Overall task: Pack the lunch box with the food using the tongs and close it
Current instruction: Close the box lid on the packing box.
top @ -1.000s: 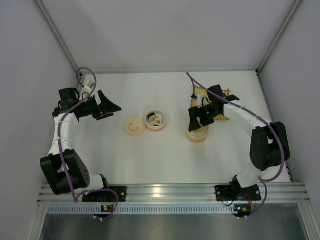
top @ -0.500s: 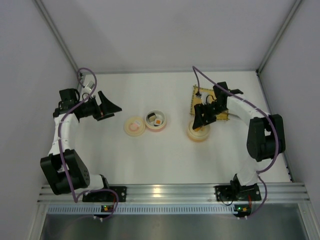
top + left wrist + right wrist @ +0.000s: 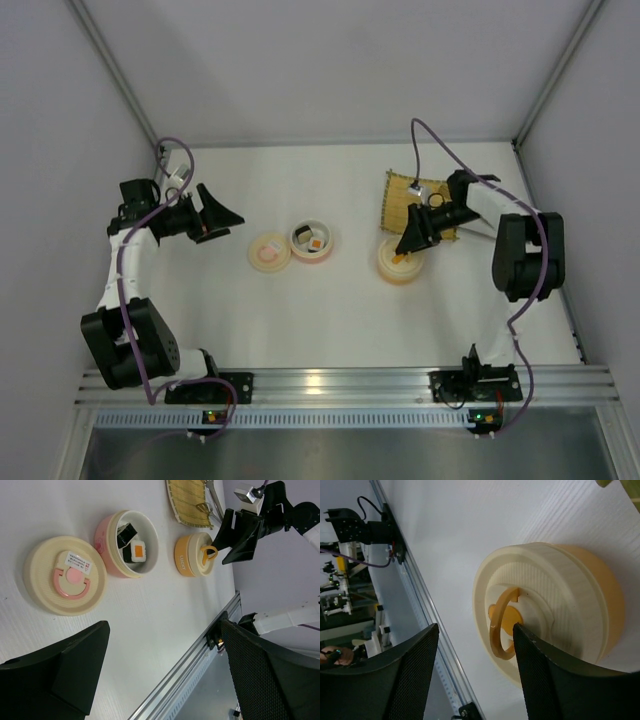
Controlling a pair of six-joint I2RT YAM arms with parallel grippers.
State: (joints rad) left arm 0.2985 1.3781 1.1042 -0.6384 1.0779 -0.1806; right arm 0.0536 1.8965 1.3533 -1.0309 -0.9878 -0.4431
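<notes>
The lunch box shows as a pink bowl [image 3: 325, 252] [image 3: 102, 540] standing open with two sushi rolls [image 3: 135, 550] inside, its cream lid [image 3: 269, 251] [image 3: 65, 575] lying beside it. A second, orange tier [image 3: 400, 264] [image 3: 186, 560] [image 3: 600, 590] has its cream lid on, with the orange ring handle [image 3: 500, 625] raised. My right gripper [image 3: 408, 250] [image 3: 475, 627] is open and straddles that ring; one finger is close against it. The tongs [image 3: 214, 497] lie beside the bamboo mat. My left gripper [image 3: 226, 213] [image 3: 165, 625] hangs open and empty, left of the bowl.
The tan bamboo mat [image 3: 408, 200] [image 3: 187, 500] lies behind the orange tier at the back right. The aluminium rail [image 3: 330, 382] runs along the near table edge. Grey walls close in the left, back and right sides.
The right arm has swung its wrist back and to the right, turning the gripper sideways onto the orange tier's ring handle, jaws narrowing. The left arm has not moved.
</notes>
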